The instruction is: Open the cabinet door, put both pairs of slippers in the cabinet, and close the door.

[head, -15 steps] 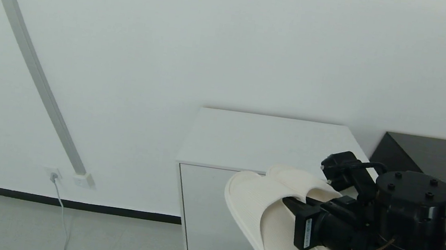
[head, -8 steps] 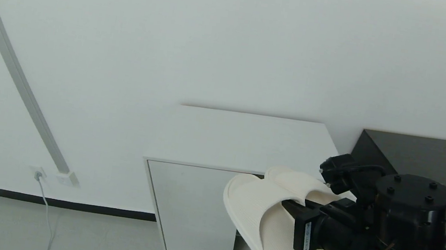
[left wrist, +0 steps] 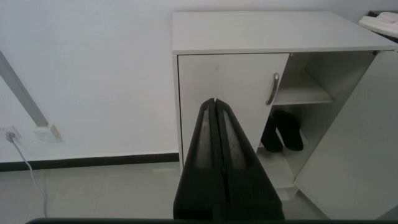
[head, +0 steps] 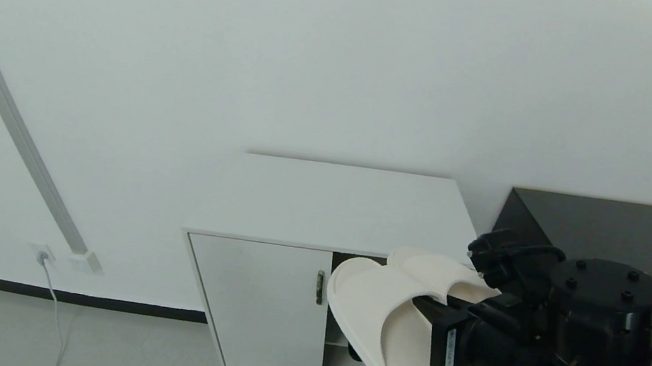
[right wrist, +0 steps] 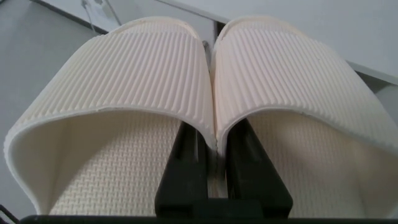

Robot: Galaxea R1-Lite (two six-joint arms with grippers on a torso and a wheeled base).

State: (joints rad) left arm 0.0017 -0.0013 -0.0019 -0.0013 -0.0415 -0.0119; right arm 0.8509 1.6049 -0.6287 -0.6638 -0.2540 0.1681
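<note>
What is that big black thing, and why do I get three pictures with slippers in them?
That black thing is a robot's arm. The robot has two arms, and each ends in a gripper, a kind of pinching hand. One picture comes from a camera on its head. The other two come from cameras on its wrists. The right gripper is pinching a pair of cream slippers by the sides where they touch. The left gripper is shut and holds nothing. In front stands a white cabinet. Its right door is open, and a dark pair of shoes or slippers sits inside.
</note>
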